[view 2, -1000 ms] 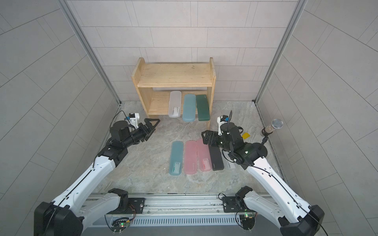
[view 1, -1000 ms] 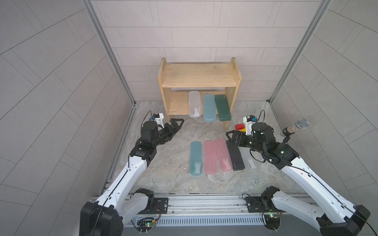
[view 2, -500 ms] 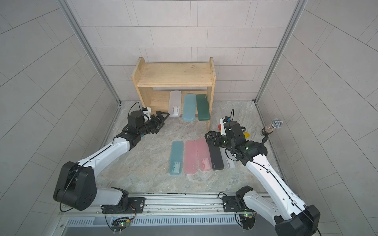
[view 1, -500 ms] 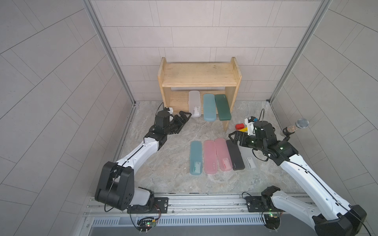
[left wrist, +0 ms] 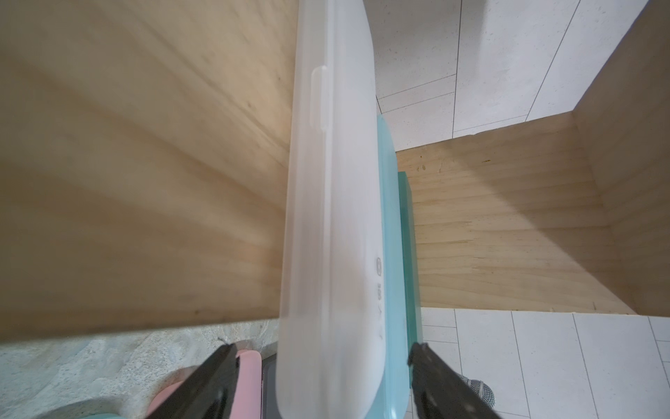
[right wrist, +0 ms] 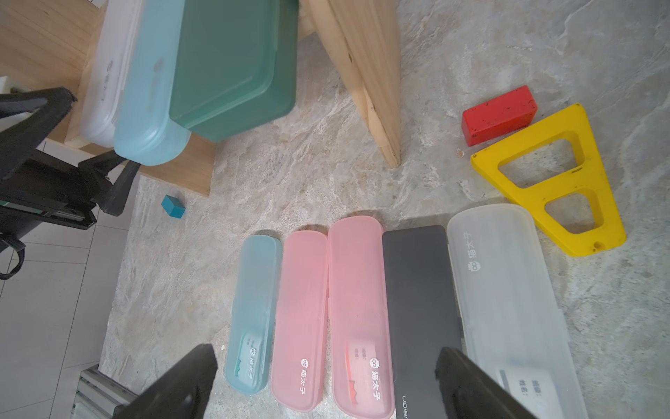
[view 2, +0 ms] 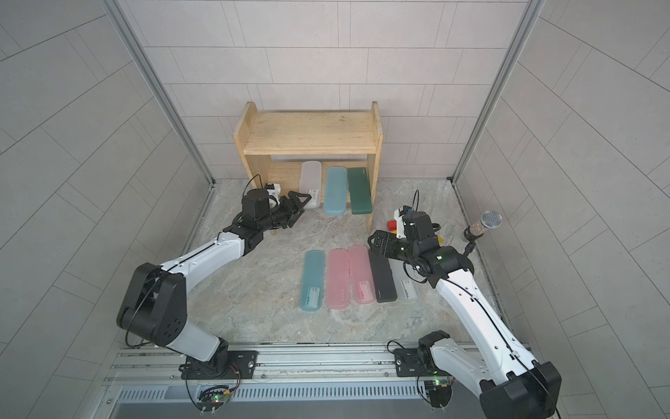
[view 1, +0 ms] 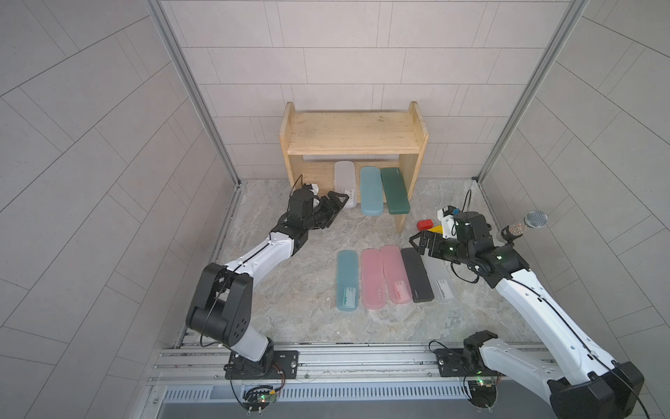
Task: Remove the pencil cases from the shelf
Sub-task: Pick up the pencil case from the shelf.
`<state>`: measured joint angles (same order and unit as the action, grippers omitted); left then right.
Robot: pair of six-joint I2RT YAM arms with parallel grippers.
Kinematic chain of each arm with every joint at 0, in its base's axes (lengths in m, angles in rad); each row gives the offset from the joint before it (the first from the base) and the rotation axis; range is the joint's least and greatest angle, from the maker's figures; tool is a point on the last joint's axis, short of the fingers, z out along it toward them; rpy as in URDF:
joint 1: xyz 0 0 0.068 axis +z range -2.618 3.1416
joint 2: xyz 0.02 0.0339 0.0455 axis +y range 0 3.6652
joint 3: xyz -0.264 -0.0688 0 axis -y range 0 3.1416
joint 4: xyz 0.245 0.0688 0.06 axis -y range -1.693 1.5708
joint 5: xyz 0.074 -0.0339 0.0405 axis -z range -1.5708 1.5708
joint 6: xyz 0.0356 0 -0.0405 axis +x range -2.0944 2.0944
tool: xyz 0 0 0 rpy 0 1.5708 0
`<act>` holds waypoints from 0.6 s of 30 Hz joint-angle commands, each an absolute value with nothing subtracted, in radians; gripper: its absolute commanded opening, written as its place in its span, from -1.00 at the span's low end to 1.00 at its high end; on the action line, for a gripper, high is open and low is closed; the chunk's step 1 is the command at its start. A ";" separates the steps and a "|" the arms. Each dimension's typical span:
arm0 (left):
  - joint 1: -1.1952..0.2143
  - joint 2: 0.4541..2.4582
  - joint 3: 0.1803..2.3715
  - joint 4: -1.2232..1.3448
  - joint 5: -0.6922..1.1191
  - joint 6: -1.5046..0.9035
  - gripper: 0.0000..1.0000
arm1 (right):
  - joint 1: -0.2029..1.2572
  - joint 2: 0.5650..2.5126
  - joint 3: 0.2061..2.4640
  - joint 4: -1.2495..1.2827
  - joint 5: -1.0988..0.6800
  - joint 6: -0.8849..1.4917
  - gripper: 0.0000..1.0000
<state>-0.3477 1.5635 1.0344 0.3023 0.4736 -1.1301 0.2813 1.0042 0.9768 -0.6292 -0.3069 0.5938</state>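
Left tool (left wrist: pixel 322 346) stands with jaws apart astride the frosted white case (left wrist: pixel 333 181) on the shelf (view 1: pixel 353 134), apparently to clamp its near end.

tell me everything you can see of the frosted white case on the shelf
The frosted white case is a long, flat, round-cornered box of translucent plastic, closed, with a small label near its front end. It lies flat on the shelf's lower board, front end overhanging the edge. The left gripper's open jaws straddle that end without touching.
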 commanded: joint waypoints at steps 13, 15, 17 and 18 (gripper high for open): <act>-0.362 1.568 1.079 0.348 0.476 -1.138 -0.07 | 0.270 0.974 1.009 -0.672 -0.313 0.565 1.00; -0.362 1.561 1.077 0.344 0.472 -1.135 -0.13 | 0.270 0.960 1.002 -0.675 -0.310 0.569 1.00; -0.363 1.555 1.061 0.352 0.452 -1.140 -0.23 | 0.270 0.945 0.993 -0.678 -0.310 0.569 1.00; -0.363 1.554 1.047 0.378 0.442 -1.150 -0.56 | 0.270 0.938 0.987 -0.678 -0.305 0.568 1.00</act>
<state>-0.3569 1.5658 1.0615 0.3111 0.4671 -1.1484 0.2737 0.9730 0.9825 -0.6590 -0.3141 0.5781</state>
